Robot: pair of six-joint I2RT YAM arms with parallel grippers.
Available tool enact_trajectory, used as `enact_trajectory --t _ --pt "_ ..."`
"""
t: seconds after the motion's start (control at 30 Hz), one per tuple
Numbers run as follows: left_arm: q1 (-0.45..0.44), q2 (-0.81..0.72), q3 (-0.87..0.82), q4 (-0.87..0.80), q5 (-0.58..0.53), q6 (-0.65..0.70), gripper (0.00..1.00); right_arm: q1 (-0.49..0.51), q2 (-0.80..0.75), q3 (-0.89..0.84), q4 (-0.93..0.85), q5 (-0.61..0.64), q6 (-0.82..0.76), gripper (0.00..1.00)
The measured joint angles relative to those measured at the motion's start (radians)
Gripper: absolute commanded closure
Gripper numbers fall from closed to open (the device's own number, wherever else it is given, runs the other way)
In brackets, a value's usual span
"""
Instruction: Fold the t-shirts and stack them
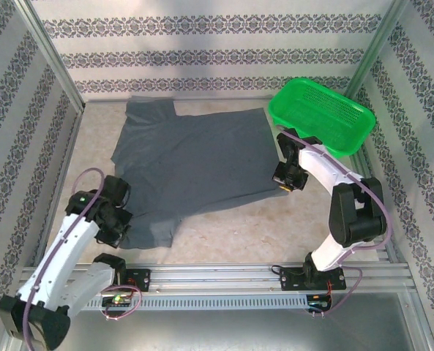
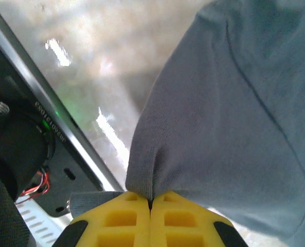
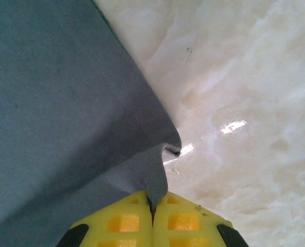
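Note:
A dark slate-grey t-shirt lies spread flat across the middle of the table. My left gripper is at its near left corner, by the sleeve. In the left wrist view the yellow fingertips are shut on a pinched fold of the grey t-shirt. My right gripper sits at the shirt's near right corner. There the yellow tips are shut on the hem corner of the t-shirt, which is lifted slightly off the pale table.
A green mesh basket stands at the back right, just behind the right arm. Patterned walls enclose the table on three sides. A metal rail with the arm bases runs along the near edge. Bare tabletop lies between shirt and rail.

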Motion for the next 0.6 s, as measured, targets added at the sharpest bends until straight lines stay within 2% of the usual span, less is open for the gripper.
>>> enact_trajectory --t 0.1,0.23,0.47,0.6 --pt "-0.127 0.111 0.0 0.024 0.008 -0.051 1.0 0.001 0.0 -0.018 0.0 0.0 -0.007 1.0" --pt "-0.219 0.23 -0.005 0.093 0.016 -0.098 1.0 -0.021 -0.001 -0.054 0.003 0.0 -0.021 1.0" --pt "-0.221 0.253 0.033 0.12 -0.048 -0.11 1.0 -0.045 -0.005 -0.077 0.005 -0.001 -0.028 1.0" --pt "-0.182 0.278 0.103 0.135 -0.105 -0.064 1.0 -0.045 -0.007 -0.071 0.003 -0.009 -0.028 1.0"
